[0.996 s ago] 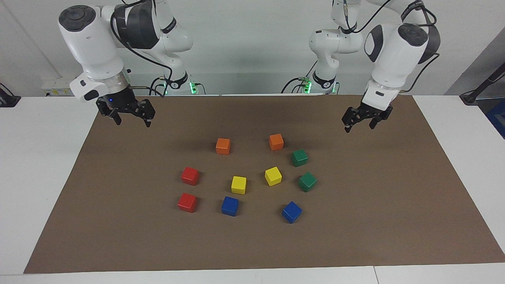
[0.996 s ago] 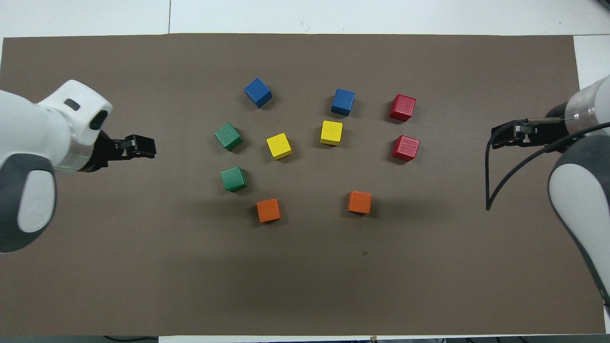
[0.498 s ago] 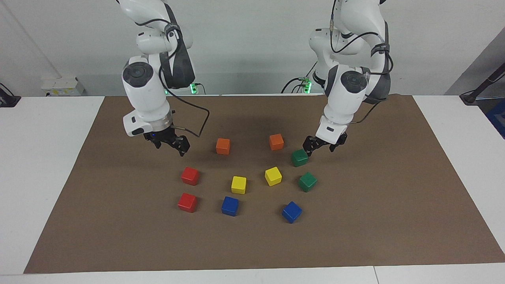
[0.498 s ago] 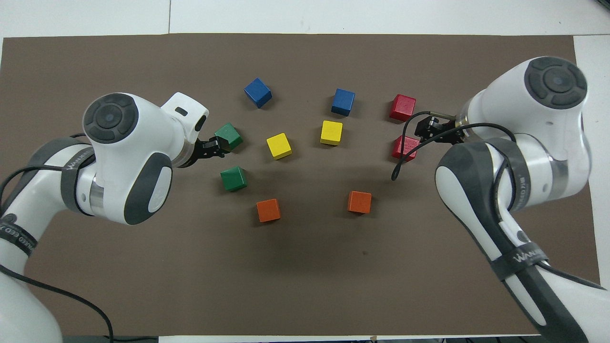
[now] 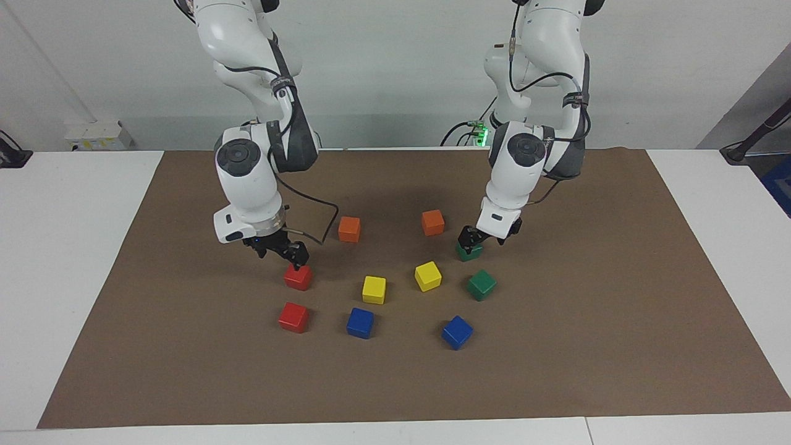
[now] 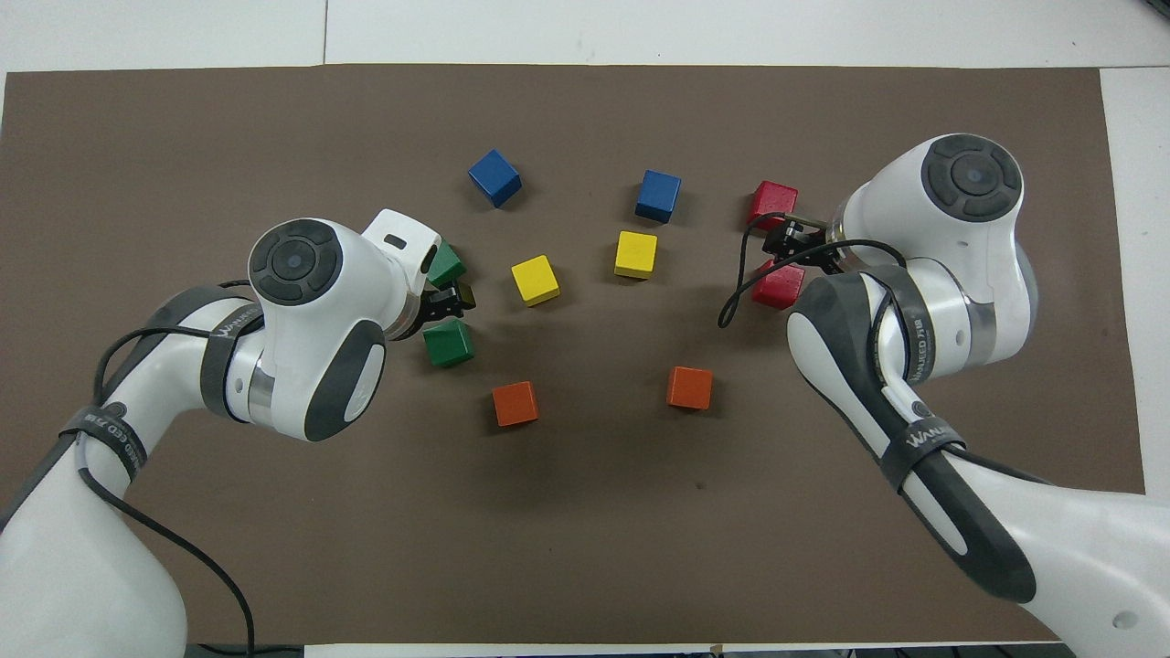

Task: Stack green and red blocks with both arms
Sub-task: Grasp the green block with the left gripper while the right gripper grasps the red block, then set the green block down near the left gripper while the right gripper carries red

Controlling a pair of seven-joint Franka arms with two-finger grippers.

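Note:
Two dark green blocks lie toward the left arm's end of the mat, the nearer one (image 5: 468, 251) (image 6: 449, 344) and the farther one (image 5: 481, 284) (image 6: 446, 265). Two red blocks lie toward the right arm's end, the nearer one (image 5: 298, 277) (image 6: 777, 287) and the farther one (image 5: 293, 317) (image 6: 773, 204). My left gripper (image 5: 479, 239) (image 6: 448, 303) is open, low over the nearer green block and partly hiding it. My right gripper (image 5: 283, 253) (image 6: 793, 249) is open, just above the nearer red block.
Two orange blocks (image 5: 349, 228) (image 5: 432, 222) lie nearer to the robots than the rest. Two yellow blocks (image 5: 374, 289) (image 5: 427, 275) sit in the middle, and two blue blocks (image 5: 360, 322) (image 5: 456, 332) lie farthest. All rest on a brown mat (image 5: 587, 321) on the white table.
Both arms have swung in from the mat's ends and come down: the left gripper to low over the nearer green block, the right gripper to just above the nearer red block. No block has moved.

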